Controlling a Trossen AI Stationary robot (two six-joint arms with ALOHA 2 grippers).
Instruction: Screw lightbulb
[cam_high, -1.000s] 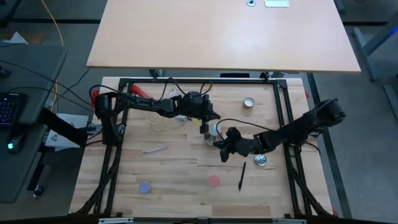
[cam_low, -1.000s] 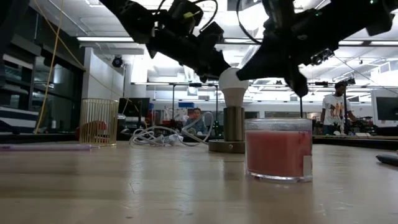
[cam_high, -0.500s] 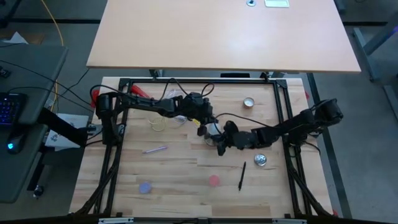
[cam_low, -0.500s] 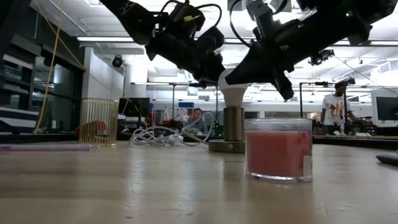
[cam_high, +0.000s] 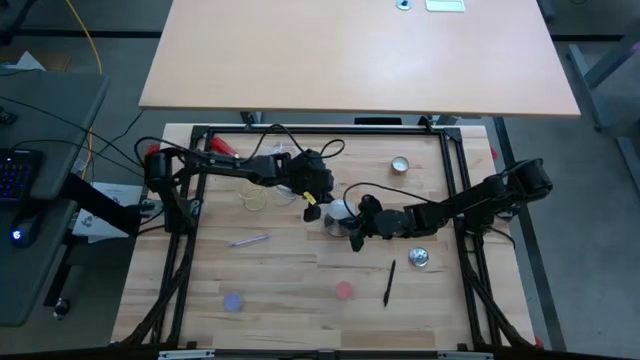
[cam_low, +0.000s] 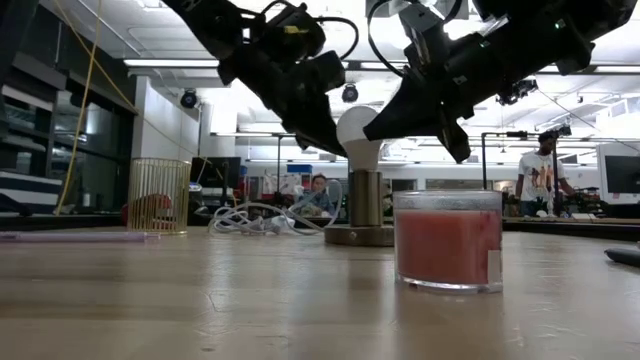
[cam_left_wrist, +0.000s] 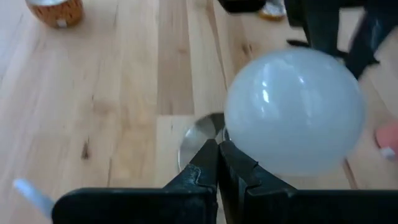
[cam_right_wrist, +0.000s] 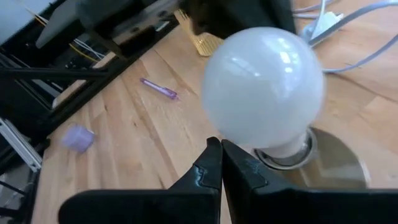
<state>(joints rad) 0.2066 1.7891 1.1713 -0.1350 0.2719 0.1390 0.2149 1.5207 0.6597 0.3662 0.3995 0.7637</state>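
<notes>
Lightbulb (cam_high: 341, 209) sat in the socket stand (cam_high: 332, 224) near the table's middle in the high view, between the two grippers: the left gripper (cam_high: 313, 199) just beside it on one side, the right gripper (cam_high: 357, 226) just beside it on the other, and I could not tell there which was nearer.

In the low view the lightbulb (cam_low: 360, 133) stood upright, globe up, long axis vertical, neck in the socket stand (cam_low: 364, 208); both arms came down toward the globe from either side. A pink cup (cam_low: 447, 240) stood nearer the camera.

In the left wrist view the left gripper (cam_left_wrist: 219, 155) had its fingers pressed together, holding nothing, the lightbulb (cam_left_wrist: 294, 112) just ahead of the tips.

In the right wrist view the right gripper (cam_right_wrist: 221, 154) likewise had its fingers closed on nothing, tips just beneath the globe of the lightbulb (cam_right_wrist: 263, 88); whether they touched it I could not tell.
</notes>
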